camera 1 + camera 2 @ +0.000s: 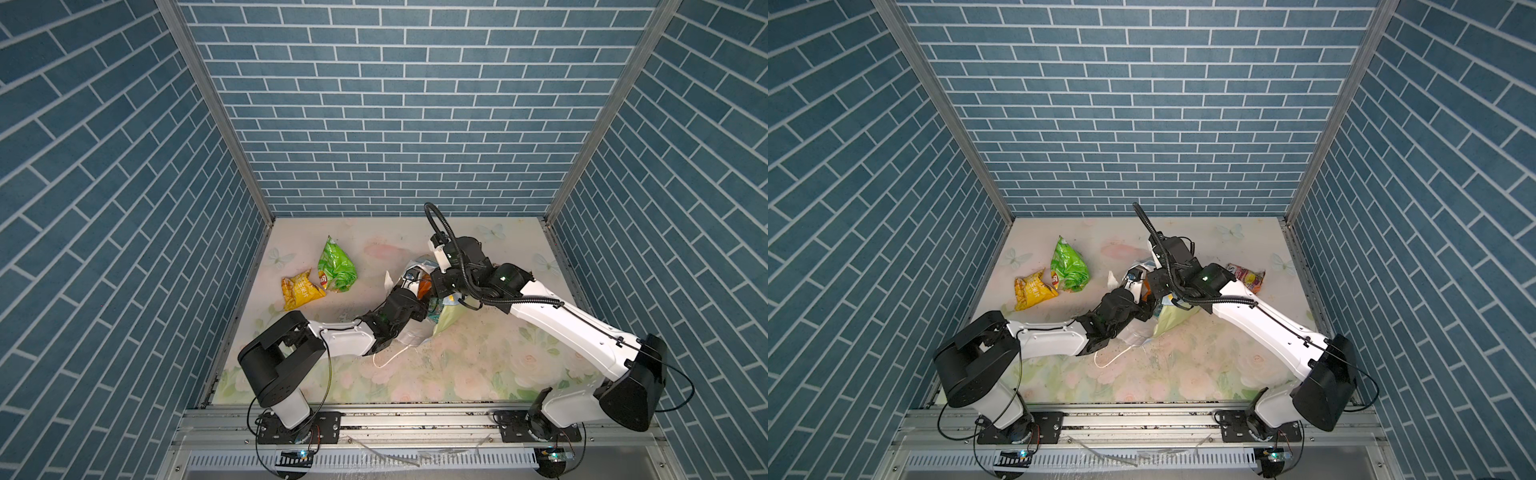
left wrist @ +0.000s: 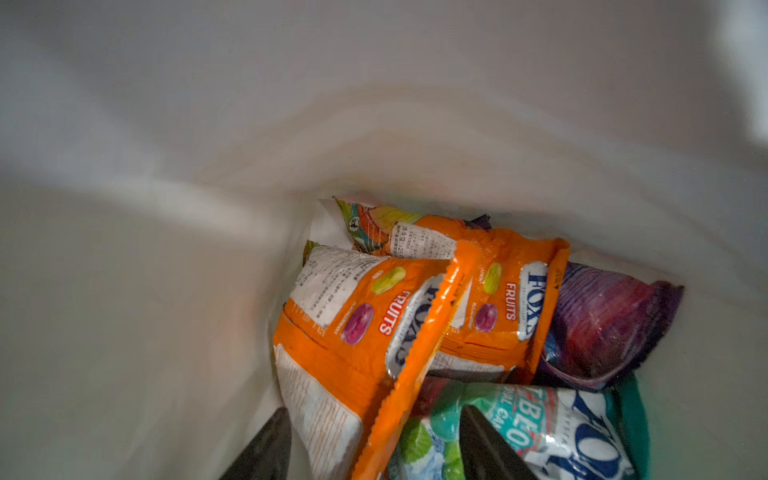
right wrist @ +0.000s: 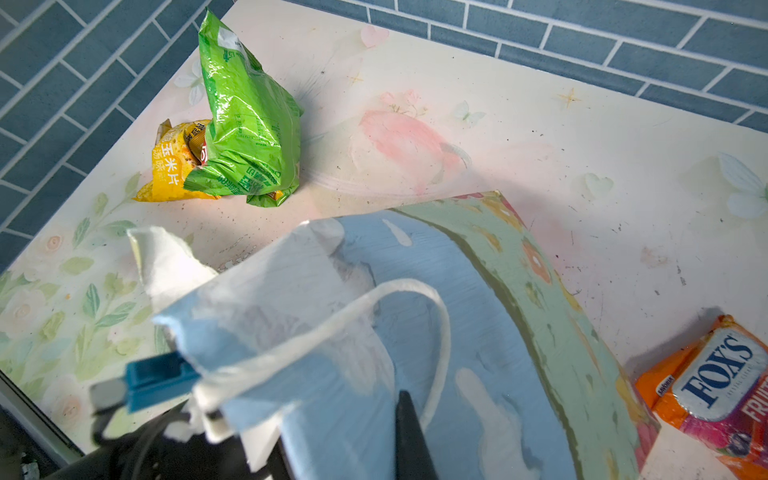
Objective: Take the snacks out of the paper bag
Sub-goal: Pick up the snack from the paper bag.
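The paper bag point(image 1: 446, 318) sits near the middle of the flowered table point(image 1: 478, 365), tipped over with its torn mouth turned toward the left arm. The right gripper point(image 3: 405, 419) is clamped on the bag close to that rim. One dark finger presses on the blue printed front point(image 3: 478, 291) just beside a white cord handle point(image 3: 440, 316). The left gripper point(image 2: 374, 409) is deep inside the bag, its jaws parted. The lower end of a near orange pack point(image 2: 353, 324) lies between the two fingers, but actual contact cannot be made out. Behind that pack lies a second orange pack point(image 2: 498, 299) marked "FOX'S FRUITS". A purple pack point(image 2: 602, 324) lies beside it, and a teal pack point(image 2: 561, 428) lies under the other finger. All four are bunched at the bag's white bottom. Three snacks are already out on the table. A green chip bag point(image 1: 337, 270) and a yellow packet point(image 1: 299, 293) touch each other on the left side, well apart from the bag. An orange-and-pink pack point(image 1: 1248, 276) lies on the far side of the right arm, near the bag's base.
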Controlling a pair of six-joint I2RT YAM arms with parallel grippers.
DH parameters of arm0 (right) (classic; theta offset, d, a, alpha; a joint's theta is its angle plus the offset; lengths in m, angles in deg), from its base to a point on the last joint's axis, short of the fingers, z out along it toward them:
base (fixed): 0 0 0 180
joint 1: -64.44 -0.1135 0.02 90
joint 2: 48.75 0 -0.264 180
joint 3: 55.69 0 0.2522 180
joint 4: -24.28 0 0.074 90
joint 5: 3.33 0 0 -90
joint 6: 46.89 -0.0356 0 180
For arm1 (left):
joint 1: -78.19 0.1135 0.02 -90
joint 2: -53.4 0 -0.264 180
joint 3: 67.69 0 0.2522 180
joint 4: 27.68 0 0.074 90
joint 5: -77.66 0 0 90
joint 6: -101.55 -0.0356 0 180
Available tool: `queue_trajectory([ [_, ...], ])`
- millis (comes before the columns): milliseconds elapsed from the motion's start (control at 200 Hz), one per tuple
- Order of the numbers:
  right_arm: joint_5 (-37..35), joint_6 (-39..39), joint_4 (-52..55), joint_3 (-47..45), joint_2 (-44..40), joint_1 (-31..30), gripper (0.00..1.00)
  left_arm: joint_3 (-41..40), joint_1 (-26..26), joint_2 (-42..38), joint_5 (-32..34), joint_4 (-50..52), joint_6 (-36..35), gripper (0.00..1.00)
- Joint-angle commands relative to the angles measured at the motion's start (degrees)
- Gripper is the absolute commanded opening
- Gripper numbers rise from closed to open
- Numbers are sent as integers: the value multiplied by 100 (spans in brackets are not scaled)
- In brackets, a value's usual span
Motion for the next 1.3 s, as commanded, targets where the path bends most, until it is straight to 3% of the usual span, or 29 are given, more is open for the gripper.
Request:
queue_trajectory([
  [0,123,-272,-267,-11,-260,-14,0,-51,122,71,-102,-388,263,65],
  [380,150,-323,-248,-43,-191,-12,0,-72,305,234,-118,-496,671,63],
  [895,265,-307,-228,62,-30,-12,0,314,390,528,-323,-268,687,61],
  [1045,274,-290,-221,21,-39,-11,0,461,400,591,-308,-175,676,53],
  [1145,264,-281,-220,-2,-57,-6,0,546,397,653,-366,-171,627,38],
  [1240,257,-269,-217,-12,-66,2,0,621,399,720,-464,-140,582,35],
  [1290,253,-263,-217,-16,-70,-5,0,642,394,737,-481,-125,592,28],
])
